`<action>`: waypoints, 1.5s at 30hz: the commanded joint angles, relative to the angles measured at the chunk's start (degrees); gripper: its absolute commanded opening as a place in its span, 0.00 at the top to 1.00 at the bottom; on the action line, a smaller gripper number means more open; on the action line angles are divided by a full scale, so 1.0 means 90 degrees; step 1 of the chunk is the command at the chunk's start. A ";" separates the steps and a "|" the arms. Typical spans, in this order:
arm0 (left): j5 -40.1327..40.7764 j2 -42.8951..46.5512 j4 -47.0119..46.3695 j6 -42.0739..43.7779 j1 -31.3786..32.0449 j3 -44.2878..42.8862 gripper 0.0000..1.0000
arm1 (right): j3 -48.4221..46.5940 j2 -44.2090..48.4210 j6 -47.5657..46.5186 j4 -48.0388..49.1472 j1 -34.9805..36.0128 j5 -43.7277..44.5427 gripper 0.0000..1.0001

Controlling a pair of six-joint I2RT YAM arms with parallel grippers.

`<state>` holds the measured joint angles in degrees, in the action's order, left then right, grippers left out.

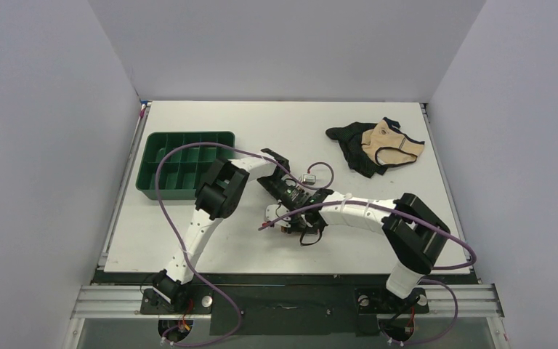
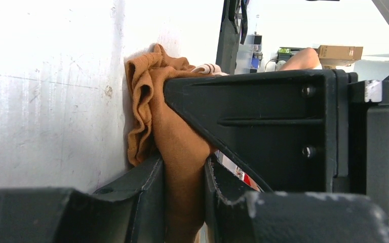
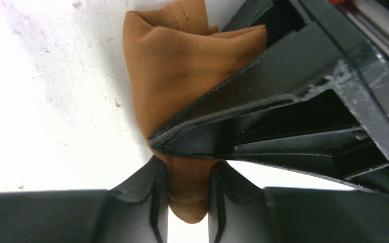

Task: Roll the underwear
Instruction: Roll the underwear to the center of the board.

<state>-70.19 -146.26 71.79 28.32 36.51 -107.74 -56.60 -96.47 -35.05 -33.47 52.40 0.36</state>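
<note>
The rust-brown underwear (image 2: 177, 136) is bunched on the white table at its middle, with a bit of pale waistband at its top. It also shows in the right wrist view (image 3: 182, 66). My left gripper (image 2: 182, 172) is shut on one end of the fabric. My right gripper (image 3: 187, 174) is shut on another fold of it. The two grippers meet over the cloth, and each one's black finger crosses the other's view. In the top view the left gripper (image 1: 285, 206) and the right gripper (image 1: 292, 224) cover the underwear almost fully.
A green compartment tray (image 1: 182, 163) stands at the left of the table. A black garment (image 1: 352, 149) and a beige garment with dark trim (image 1: 391, 142) lie at the back right. Grey walls close in three sides.
</note>
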 commanded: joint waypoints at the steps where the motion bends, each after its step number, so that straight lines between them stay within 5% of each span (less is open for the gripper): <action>1: 0.1431 -0.0387 -0.0413 0.0612 0.0016 0.0072 0.90 | -0.0108 -0.0360 0.0053 -0.0127 -0.0161 -0.0701 0.98; 11: 0.1655 0.0080 -0.0448 0.0749 -0.0248 0.0134 0.49 | -0.0411 -0.0206 0.0253 -0.0996 -0.0511 -0.1819 1.00; 17: 0.1680 0.0308 -0.0587 0.0547 -0.0447 0.0200 0.34 | -0.0269 -0.0023 0.0374 -0.1148 -0.0608 -0.2027 1.00; 26: 0.1610 0.0836 -0.1068 0.0116 -0.0745 0.0601 0.25 | -0.0177 -0.0031 0.0432 -0.1209 -0.0611 -0.2093 1.00; 45: 0.2598 0.1638 -0.2428 -0.0967 -0.1134 0.1106 0.21 | -0.0025 -0.0135 0.0389 -0.1368 -0.0327 -0.1911 1.00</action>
<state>-56.82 -132.86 58.41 20.12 27.31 -99.88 -58.92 -96.62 -31.88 -39.20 48.82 -16.78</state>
